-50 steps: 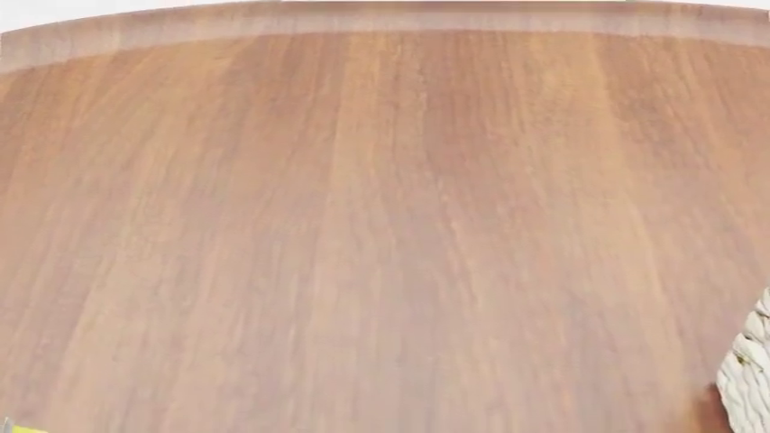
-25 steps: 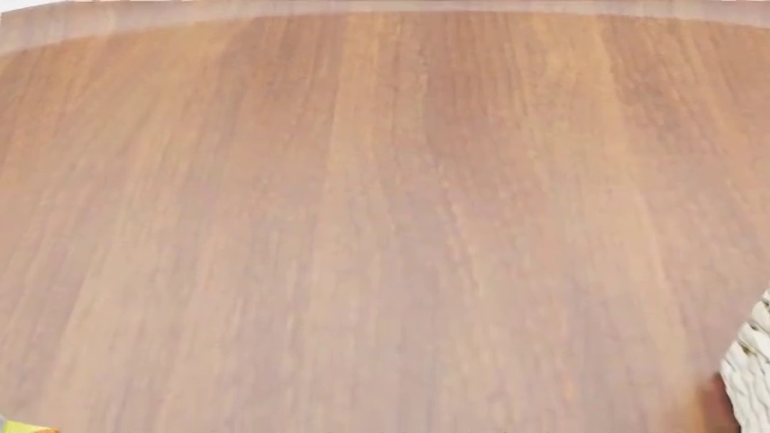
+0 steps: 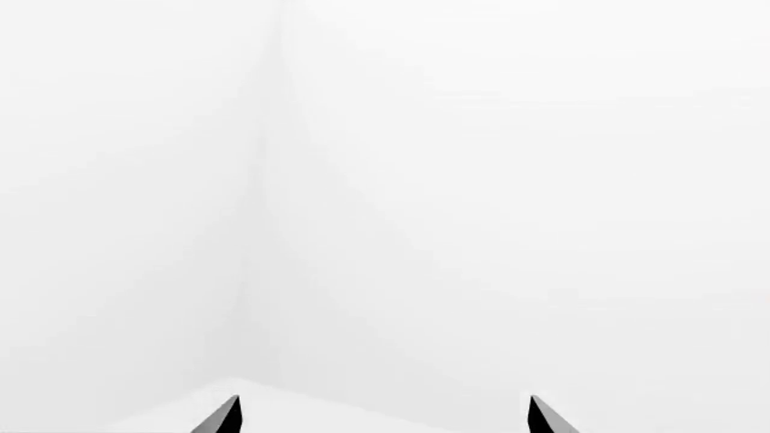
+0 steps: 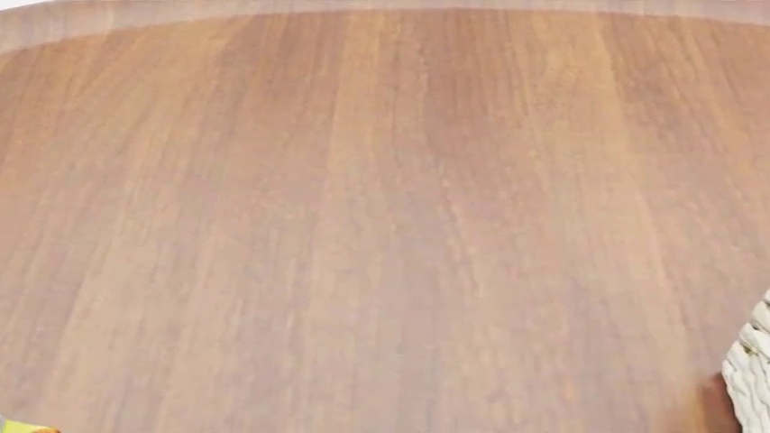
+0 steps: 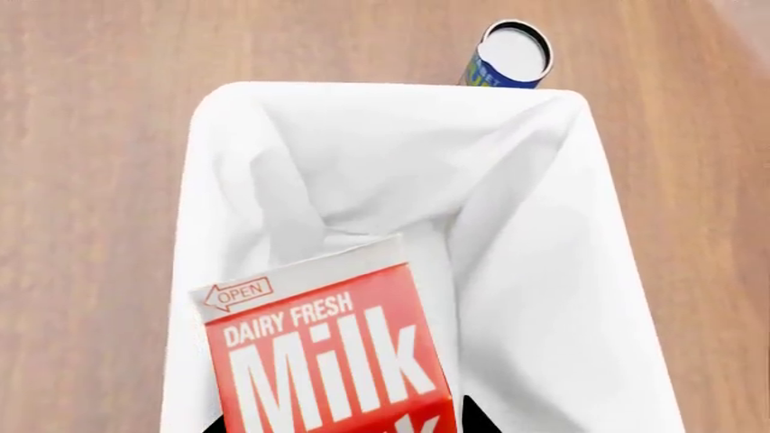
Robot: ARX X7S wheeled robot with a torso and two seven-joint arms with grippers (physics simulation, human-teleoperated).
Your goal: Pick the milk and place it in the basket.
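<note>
In the right wrist view the milk [image 5: 325, 352], a red carton with white "Milk" lettering, sits between the dark fingertips [image 5: 475, 418] of my right gripper [image 5: 346, 422], which is shut on it. The carton hangs over the open basket [image 5: 542, 225], whose white cloth lining fills that view. In the head view only a woven corner of the basket [image 4: 752, 370] shows at the right edge. My left gripper [image 3: 382, 417] is open and empty, its two fingertips [image 3: 223, 417] wide apart against plain white walls. Neither gripper shows in the head view.
A blue can with a white top [image 5: 511, 56] stands on the wooden table [image 4: 385, 225] just beyond the basket's far end. A bit of a yellow thing [image 4: 18, 428] shows at the head view's lower left corner.
The head view has tilted a little, so the table's far edge sits higher in the picture than a second ago. Nothing else has visibly changed.
</note>
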